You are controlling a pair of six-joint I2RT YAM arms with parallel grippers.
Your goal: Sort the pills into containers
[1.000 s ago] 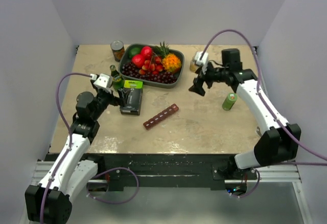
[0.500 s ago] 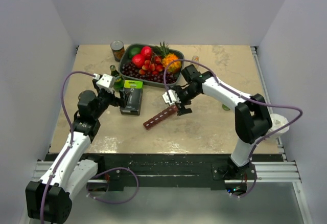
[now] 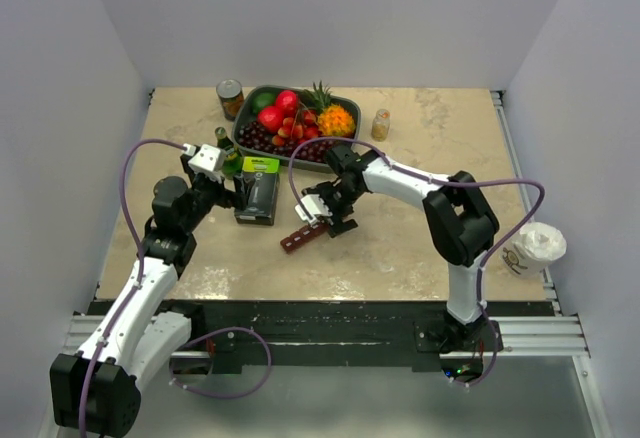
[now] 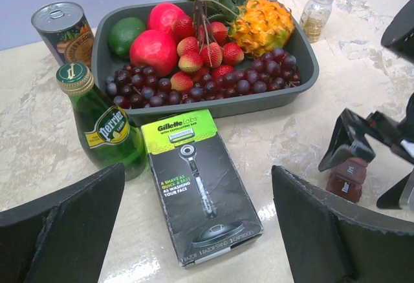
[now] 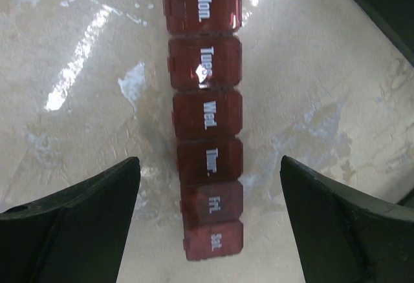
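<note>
Twice spread wide: straddles the containers (image 5: 206, 121) with the right gripper (image 5: 209, 160), touching neither side; aims the left gripper (image 4: 197, 173), equally parted, at the razor box (image 3: 258, 190) and green bottle (image 4: 103, 125)

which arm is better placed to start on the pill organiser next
Right, probably. The right gripper hovers open over the dark red plastic pill-organiser strip, a finger on each side. The left gripper sits open by the black-and-green razor box, farther from the strip.
</note>
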